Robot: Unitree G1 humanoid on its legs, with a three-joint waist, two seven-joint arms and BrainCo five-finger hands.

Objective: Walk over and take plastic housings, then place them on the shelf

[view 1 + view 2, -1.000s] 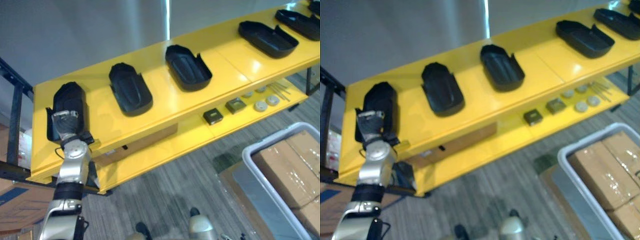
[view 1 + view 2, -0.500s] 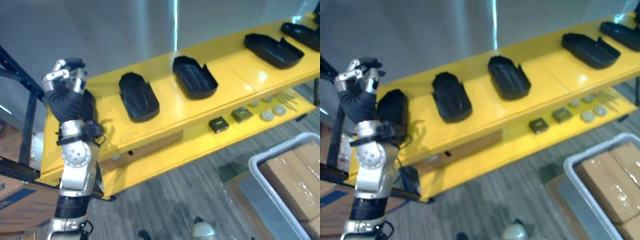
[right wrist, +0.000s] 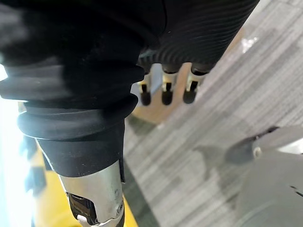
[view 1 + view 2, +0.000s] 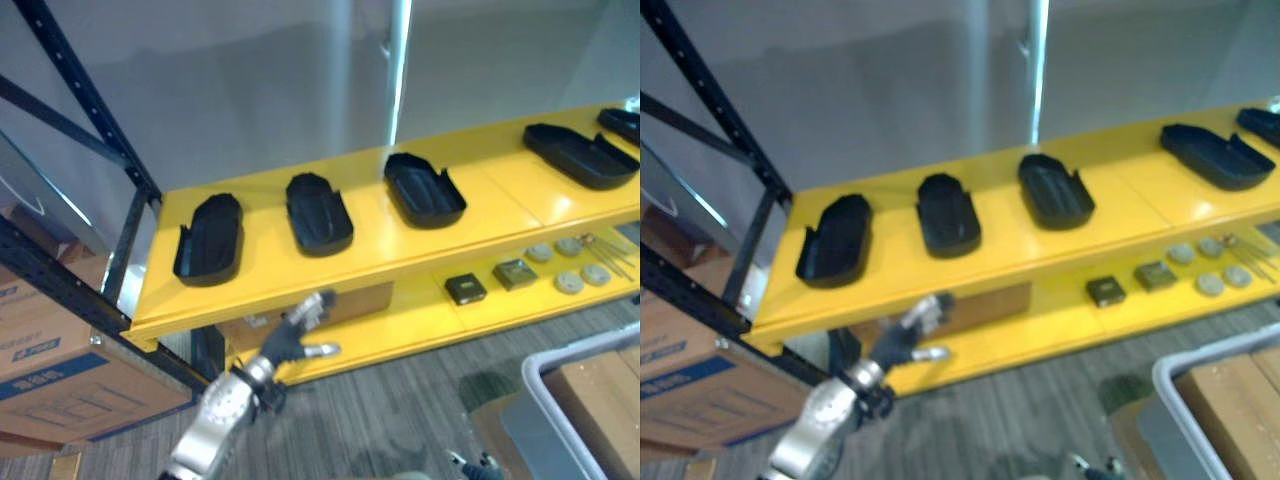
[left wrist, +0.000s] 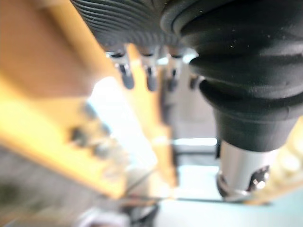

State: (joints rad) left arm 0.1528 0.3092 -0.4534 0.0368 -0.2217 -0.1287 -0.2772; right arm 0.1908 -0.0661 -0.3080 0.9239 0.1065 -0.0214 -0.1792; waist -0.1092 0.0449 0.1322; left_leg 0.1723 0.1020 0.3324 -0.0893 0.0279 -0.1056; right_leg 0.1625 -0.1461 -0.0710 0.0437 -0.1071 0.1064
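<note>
Several black plastic housings lie in a row on the yellow shelf [image 4: 500, 215]. The leftmost housing [image 4: 210, 238] rests near the shelf's left end, with the second housing [image 4: 318, 212] and the third housing [image 4: 424, 188] to its right. Two more housings [image 4: 580, 155] lie at the far right. My left hand [image 4: 290, 335] hangs below the shelf's front edge, open with fingers spread, holding nothing and apart from every housing. In the left wrist view its fingers [image 5: 147, 75] are straight. My right hand [image 3: 163, 87] is open and empty over the carpet.
Small metal parts [image 4: 465, 290] lie on the lower yellow shelf [image 4: 400, 330]. A black rack post [image 4: 90, 100] stands at the left with cardboard boxes [image 4: 50, 350] beside it. A grey bin [image 4: 575, 385] with cartons sits on the floor at the lower right.
My left hand let go of the leftmost housing, rose, then dropped below the shelf edge with its fingers straightened. The camera has pulled back and shifted, showing more of the rack.
</note>
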